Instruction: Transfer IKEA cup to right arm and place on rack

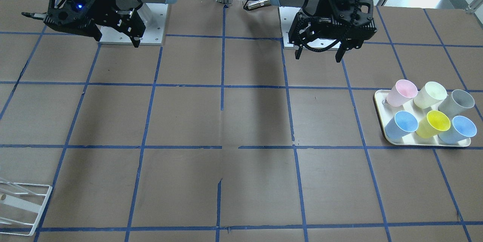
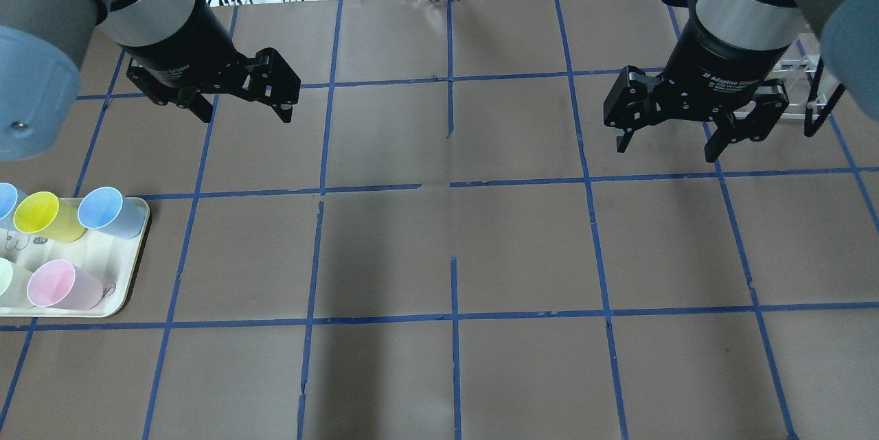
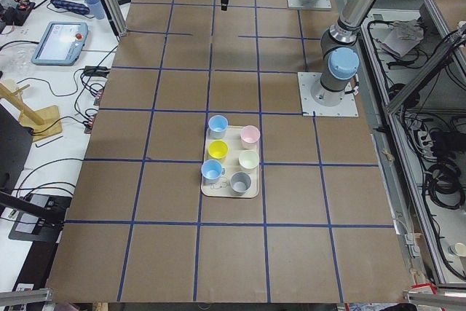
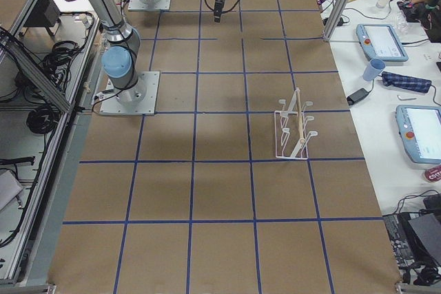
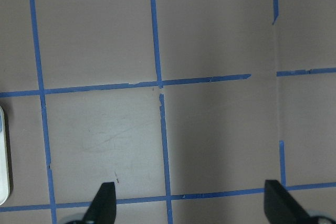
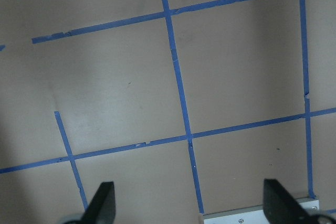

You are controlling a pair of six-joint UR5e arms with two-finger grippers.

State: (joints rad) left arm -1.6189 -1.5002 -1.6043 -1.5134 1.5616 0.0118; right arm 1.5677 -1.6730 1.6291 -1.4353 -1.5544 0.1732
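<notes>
The IKEA cup (image 1: 456, 102), pale grey, stands on the cream tray (image 1: 379, 100) at the robot's far left, at the end of the row with a pink cup (image 1: 402, 93) and a cream-green cup (image 1: 429, 94). It also shows in the exterior left view (image 3: 241, 182). It is out of the overhead view. My left gripper (image 2: 247, 116) is open and empty, high above the table, well away from the tray. My right gripper (image 2: 666, 152) is open and empty, high above the table, well away from the white wire rack (image 2: 796, 76). The rack stands empty (image 4: 293, 132).
A yellow cup (image 1: 434, 124) and two light blue cups (image 1: 402, 125) also stand on the tray. The left wrist view shows the tray's edge (image 5: 2, 156) and brown taped table. The arm bases (image 1: 132, 38) sit at the robot's edge of the table.
</notes>
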